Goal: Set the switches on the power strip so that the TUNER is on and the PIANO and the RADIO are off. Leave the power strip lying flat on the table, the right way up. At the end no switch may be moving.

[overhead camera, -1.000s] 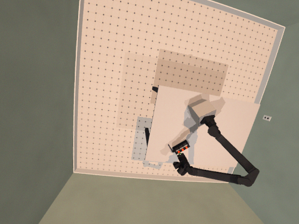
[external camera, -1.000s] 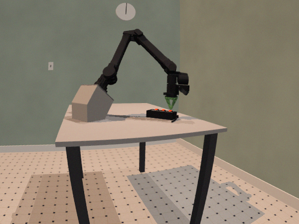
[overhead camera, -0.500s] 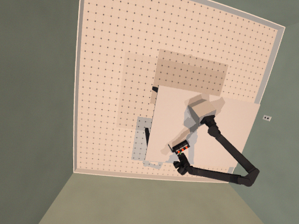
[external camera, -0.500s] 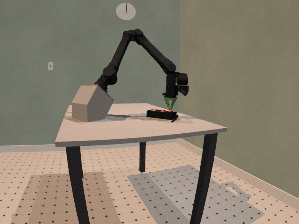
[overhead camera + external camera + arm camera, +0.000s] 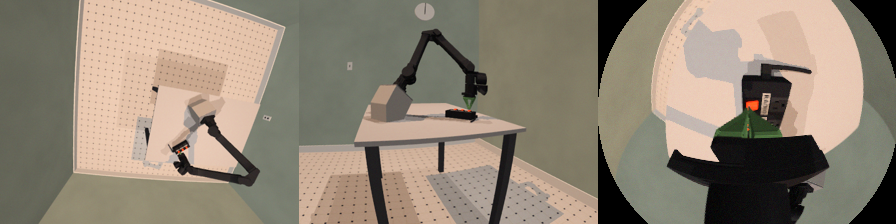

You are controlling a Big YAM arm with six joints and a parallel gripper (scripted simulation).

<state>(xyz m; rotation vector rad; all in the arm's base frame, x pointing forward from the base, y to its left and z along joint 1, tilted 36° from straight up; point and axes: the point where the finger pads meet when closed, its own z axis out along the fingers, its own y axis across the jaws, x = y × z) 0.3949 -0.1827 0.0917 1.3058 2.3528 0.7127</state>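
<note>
A black power strip [image 5: 461, 114] lies flat on the table near its far right edge, with three red-lit switches on top; it also shows from above [image 5: 181, 147]. A short black cord stub sticks out at its right end [image 5: 473, 119]. My gripper [image 5: 469, 107], with green fingers, is shut and empty. It points straight down with its tip just above the rightmost switch; I cannot tell if it touches. In the wrist view the green fingertips [image 5: 751, 123] cover part of the strip [image 5: 767, 99]; one red switch [image 5: 751, 104] shows beside them. The labels are too small to read.
The arm's tan, house-shaped base block [image 5: 389, 102] stands on the left part of the table [image 5: 433, 124]. The table edge runs close to the right of the strip. The arm reaches high over the table from the base.
</note>
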